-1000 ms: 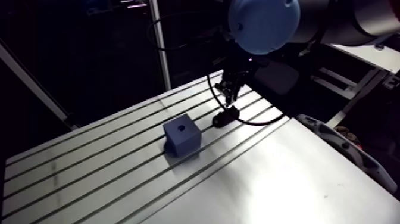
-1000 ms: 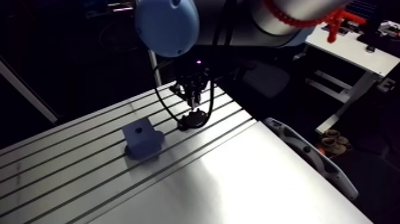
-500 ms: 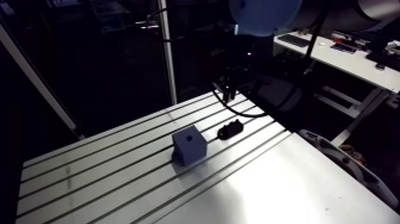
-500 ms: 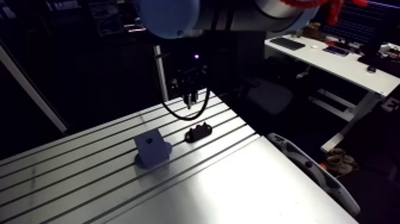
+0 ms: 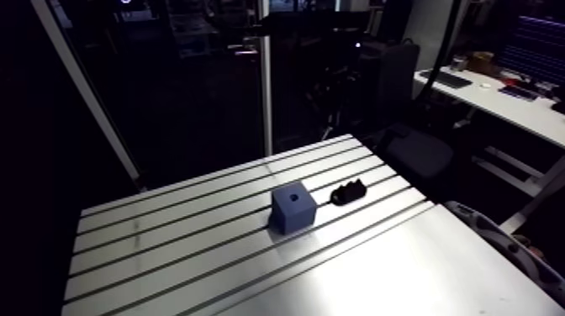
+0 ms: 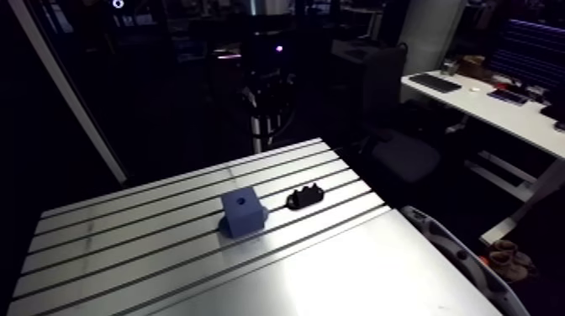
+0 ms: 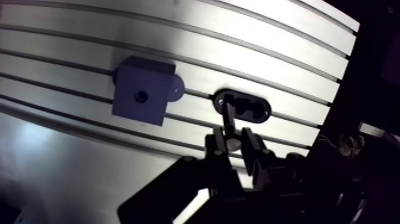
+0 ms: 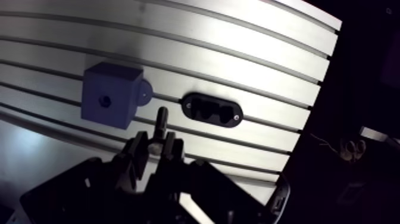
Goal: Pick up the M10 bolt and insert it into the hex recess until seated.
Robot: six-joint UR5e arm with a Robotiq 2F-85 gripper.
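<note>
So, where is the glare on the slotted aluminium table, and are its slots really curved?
Arm view: a soft sheen on the slotted aluminium table, on its smooth part nearest the camera. Wrist view: a bright glare band beyond the blue cube block; the slots curve only from the wide-angle lens.

- The tabletop (image 5: 210, 277) is seen as silver, striped with dark parallel slots.
- The block (image 5: 293, 207) is coloured slate blue, marked by one dark hole.
- The holder (image 5: 348, 193) is black.
- The M10 bolt (image 7: 228, 122) is shown dark grey, the fingers (image 7: 251, 149) black.
</note>
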